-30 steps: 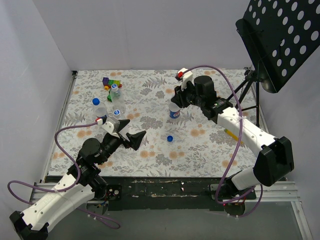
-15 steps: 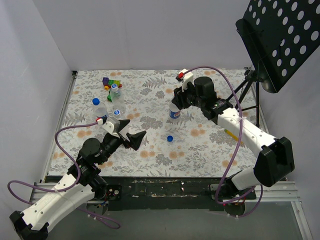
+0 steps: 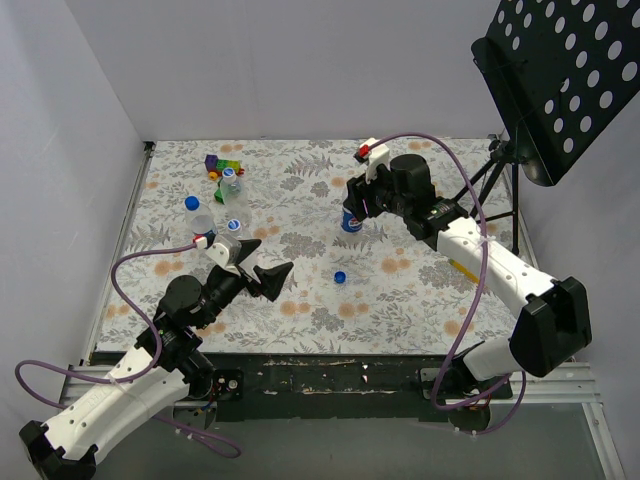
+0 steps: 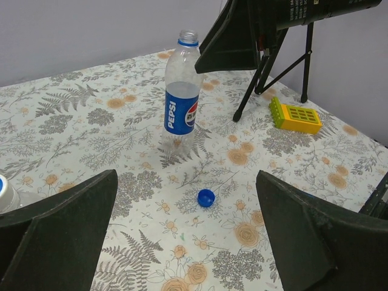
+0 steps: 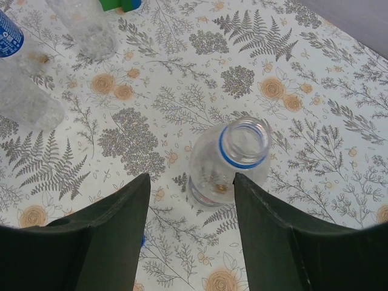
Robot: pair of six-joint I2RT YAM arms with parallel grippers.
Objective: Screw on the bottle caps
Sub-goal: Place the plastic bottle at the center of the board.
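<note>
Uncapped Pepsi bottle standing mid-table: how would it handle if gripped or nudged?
The Pepsi bottle looks empty, so it is probably light. Tall and narrow on a small base, it would likely tip from a push near the neck. Its thin clear wall may dent under a firm squeeze.

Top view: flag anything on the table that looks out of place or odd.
The upright Pepsi bottle mid-table has an open neck and no cap. A loose blue cap lies apart from it, toward the near edge. A yellow block sits alone by the foot of the music stand.
</note>
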